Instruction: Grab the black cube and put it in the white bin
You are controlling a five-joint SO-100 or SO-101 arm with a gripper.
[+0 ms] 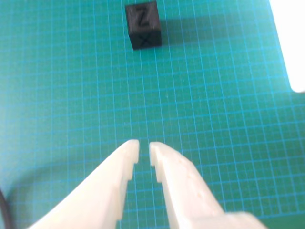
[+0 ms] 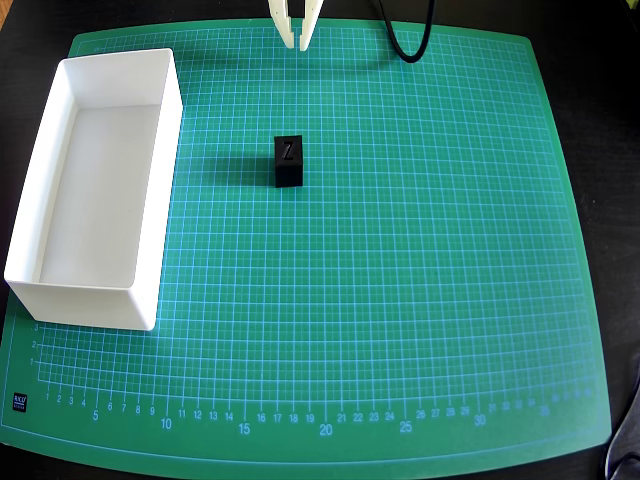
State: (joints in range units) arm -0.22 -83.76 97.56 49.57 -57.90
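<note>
A black cube [image 2: 287, 162] with a Z on top sits on the green cutting mat, a little above its middle in the overhead view. In the wrist view the cube [image 1: 143, 26] lies at the top, ahead of my gripper [image 1: 144, 151]. The cream fingers [image 1: 167, 162] stand almost together with a narrow gap and hold nothing. In the overhead view the gripper [image 2: 297, 42] is at the mat's top edge, well apart from the cube. The white bin [image 2: 155, 215] stands empty on the mat's left side; a corner of the bin [image 1: 290, 43] shows at the right in the wrist view.
The green grid mat [image 2: 400, 280] lies on a dark table. A black cable [image 2: 405, 45] loops over the mat's top edge right of the gripper. Another cable [image 1: 4, 210] shows at the lower left in the wrist view.
</note>
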